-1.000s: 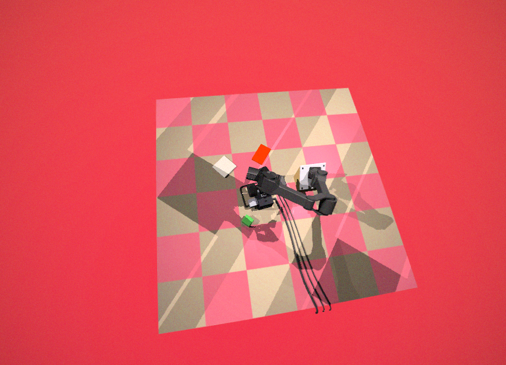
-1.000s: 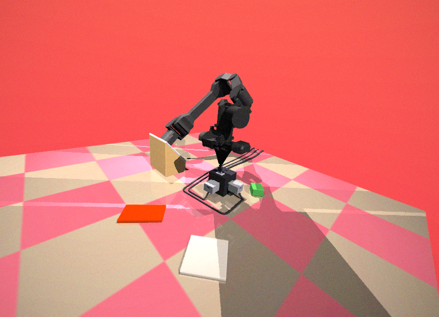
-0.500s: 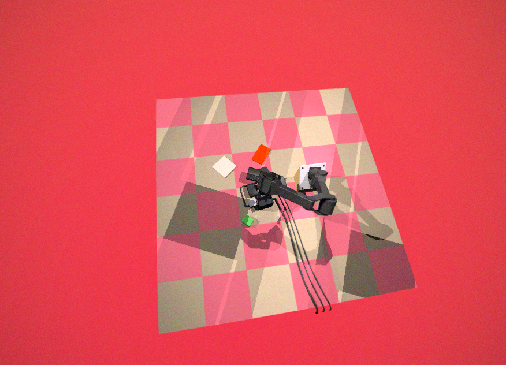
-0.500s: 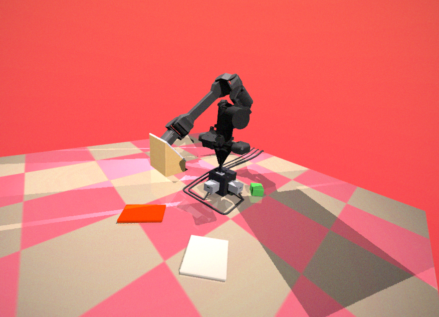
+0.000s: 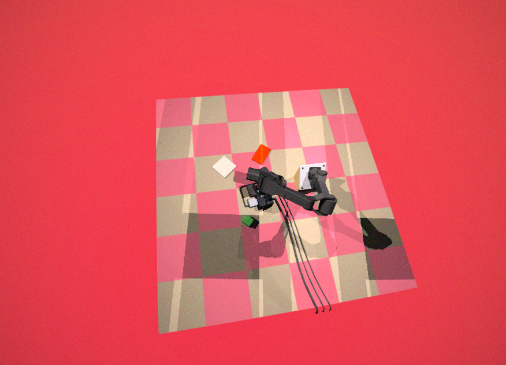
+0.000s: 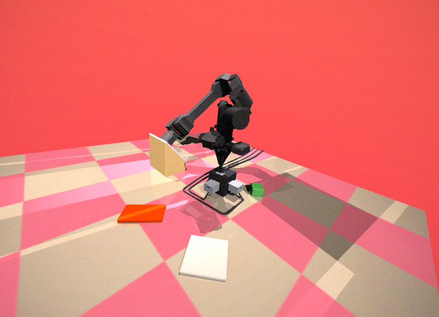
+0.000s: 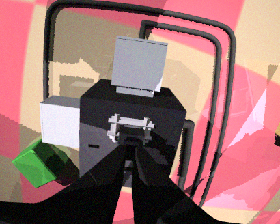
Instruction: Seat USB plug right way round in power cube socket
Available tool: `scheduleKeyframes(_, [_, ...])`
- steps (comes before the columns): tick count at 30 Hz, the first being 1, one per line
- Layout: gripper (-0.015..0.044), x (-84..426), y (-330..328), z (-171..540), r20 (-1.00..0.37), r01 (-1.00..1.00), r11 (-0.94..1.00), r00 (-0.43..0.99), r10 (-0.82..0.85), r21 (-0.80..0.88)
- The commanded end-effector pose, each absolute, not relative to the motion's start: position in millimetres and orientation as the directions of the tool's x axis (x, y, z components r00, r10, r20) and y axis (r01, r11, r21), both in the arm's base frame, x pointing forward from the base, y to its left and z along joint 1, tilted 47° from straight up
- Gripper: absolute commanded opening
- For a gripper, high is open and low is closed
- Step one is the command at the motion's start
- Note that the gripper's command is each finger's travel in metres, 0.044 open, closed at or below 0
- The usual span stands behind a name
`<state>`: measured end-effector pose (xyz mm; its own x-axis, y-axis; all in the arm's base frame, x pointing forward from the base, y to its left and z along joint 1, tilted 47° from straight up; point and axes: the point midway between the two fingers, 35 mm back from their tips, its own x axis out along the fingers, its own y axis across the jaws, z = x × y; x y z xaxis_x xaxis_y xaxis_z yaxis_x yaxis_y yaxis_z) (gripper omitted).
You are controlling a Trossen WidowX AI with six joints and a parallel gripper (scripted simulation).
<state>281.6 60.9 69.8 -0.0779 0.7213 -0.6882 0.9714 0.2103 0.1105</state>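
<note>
The checkered table (image 6: 319, 257) is carrying everything. The arm (image 6: 202, 104) is reaching down over the dark power cube (image 7: 128, 113), which is sitting among looping cables (image 7: 218, 67) with grey adapters (image 7: 138, 63) plugged into its sides. The gripper (image 7: 131, 151) is pinching the USB plug (image 7: 129, 128) from above, its fingers nearly together. The plug, a small dark piece at the fingertips, is standing in the socket on the cube's top face.
</note>
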Motion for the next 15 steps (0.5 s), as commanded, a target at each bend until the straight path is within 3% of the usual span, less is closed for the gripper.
scheduleKeyframes(1, [0.0, 282.1, 61.6, 69.7, -0.686, 0.972, 0.206, -0.075, 0.724, 0.111])
scheduleKeyframes(15, [0.0, 282.0, 62.9, 68.5, -0.686, 0.972, 0.206, -0.075, 0.724, 0.111])
